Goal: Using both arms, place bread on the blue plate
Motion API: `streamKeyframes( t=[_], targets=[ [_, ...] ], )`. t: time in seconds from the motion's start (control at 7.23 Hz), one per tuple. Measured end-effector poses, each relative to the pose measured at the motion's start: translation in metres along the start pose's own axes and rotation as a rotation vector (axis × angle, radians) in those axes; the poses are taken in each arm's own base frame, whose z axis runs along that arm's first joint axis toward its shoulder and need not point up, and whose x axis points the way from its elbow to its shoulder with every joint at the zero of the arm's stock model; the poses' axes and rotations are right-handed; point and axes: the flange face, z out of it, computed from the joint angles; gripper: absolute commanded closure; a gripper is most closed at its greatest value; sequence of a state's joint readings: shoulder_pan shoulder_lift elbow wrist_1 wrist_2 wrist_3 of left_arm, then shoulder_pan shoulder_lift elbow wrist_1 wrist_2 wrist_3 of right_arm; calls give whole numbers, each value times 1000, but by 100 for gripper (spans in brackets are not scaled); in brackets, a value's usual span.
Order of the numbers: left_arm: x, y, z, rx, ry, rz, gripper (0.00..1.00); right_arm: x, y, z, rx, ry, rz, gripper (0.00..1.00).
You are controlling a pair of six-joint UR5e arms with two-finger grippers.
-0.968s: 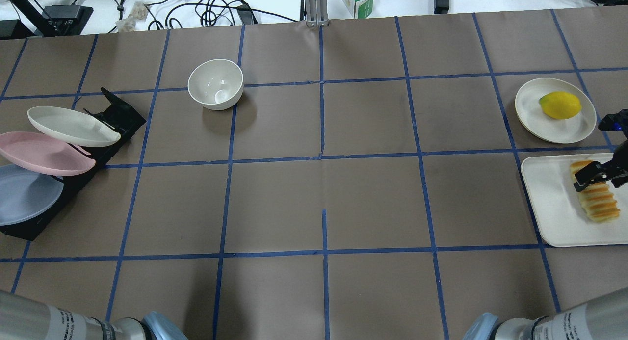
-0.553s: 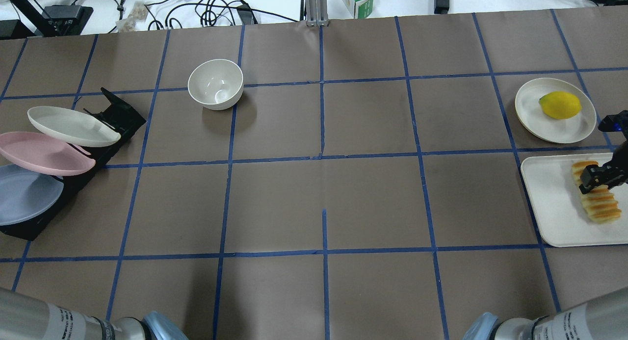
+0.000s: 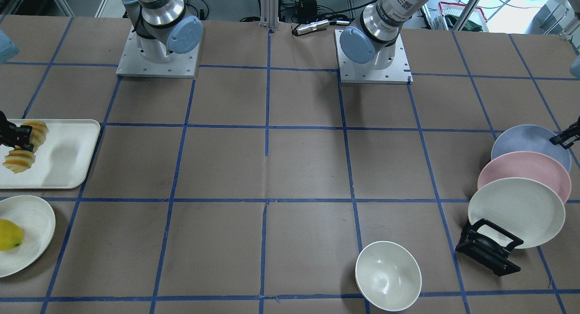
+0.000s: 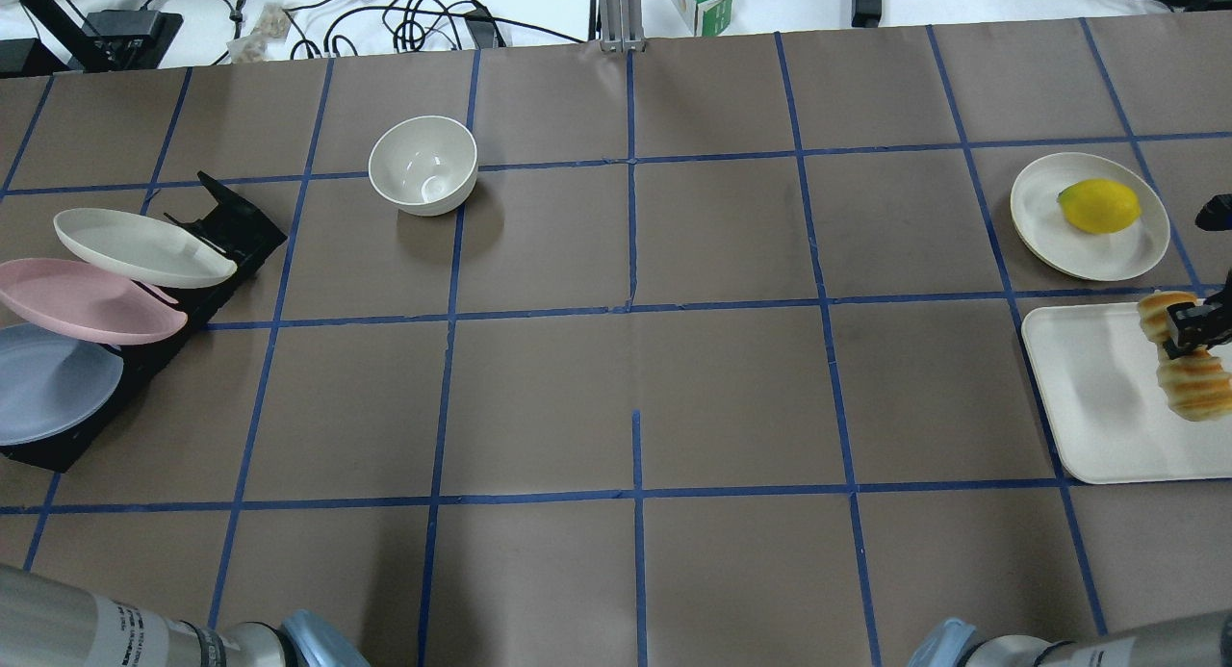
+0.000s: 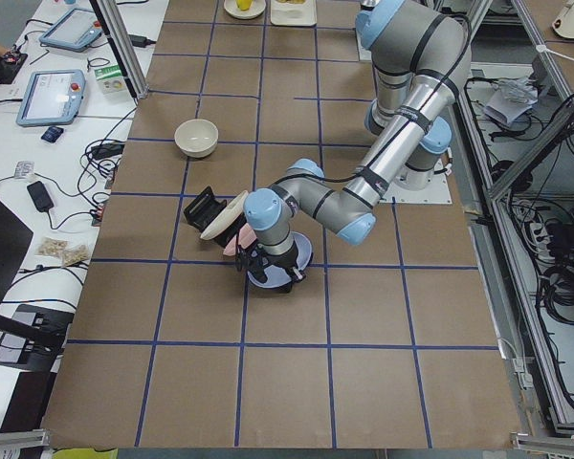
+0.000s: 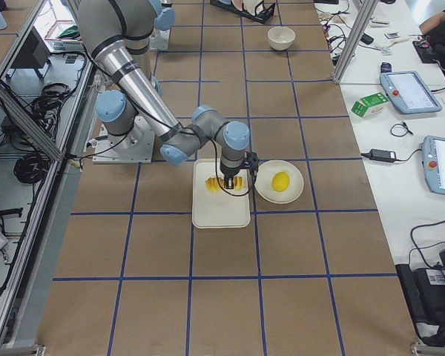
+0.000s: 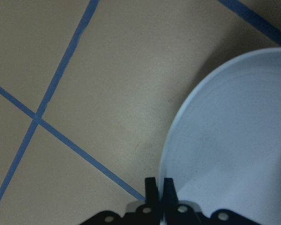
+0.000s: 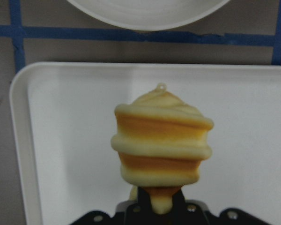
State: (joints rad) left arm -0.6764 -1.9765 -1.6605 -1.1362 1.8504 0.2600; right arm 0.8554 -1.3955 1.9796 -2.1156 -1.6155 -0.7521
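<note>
The bread [image 4: 1192, 378], a ridged yellow-orange loaf, hangs in my right gripper [image 4: 1190, 326], which grips its middle and holds it above the white tray [image 4: 1088, 397]. The right wrist view shows the loaf [image 8: 161, 145] end-on above the tray [image 8: 61, 140]. The blue plate [image 4: 48, 383] leans lowest in the black rack [image 4: 231, 224] at the far left. My left gripper [image 7: 159, 185] is shut on the rim of the blue plate [image 7: 234, 140]. In the front-facing view the left gripper [image 3: 564, 138] sits at the plate's [image 3: 525, 144] edge. It is out of the overhead view.
A pink plate [image 4: 82, 301] and a cream plate [image 4: 135, 248] lean in the same rack above the blue one. A white bowl [image 4: 423, 165] stands at the back left. A yellow lemon [image 4: 1099, 206] lies on a cream plate [image 4: 1044, 215] behind the tray.
My right gripper closed on the bread and lifted it off the tray, moving a little right. The plates in the rack have not moved.
</note>
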Motion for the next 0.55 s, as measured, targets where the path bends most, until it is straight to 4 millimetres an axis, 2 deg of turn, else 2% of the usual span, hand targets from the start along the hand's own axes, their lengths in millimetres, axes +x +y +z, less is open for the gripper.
streamKeyframes(
  t=[0.28,0.55],
  targets=[
    [0,0,-1,0,0,3,100,-50,-12,-63,-22,-16,22,100],
    [-4,5,-13,10,-9,7,100,-114,-37,-117,-31,-54,42,100]
  ],
)
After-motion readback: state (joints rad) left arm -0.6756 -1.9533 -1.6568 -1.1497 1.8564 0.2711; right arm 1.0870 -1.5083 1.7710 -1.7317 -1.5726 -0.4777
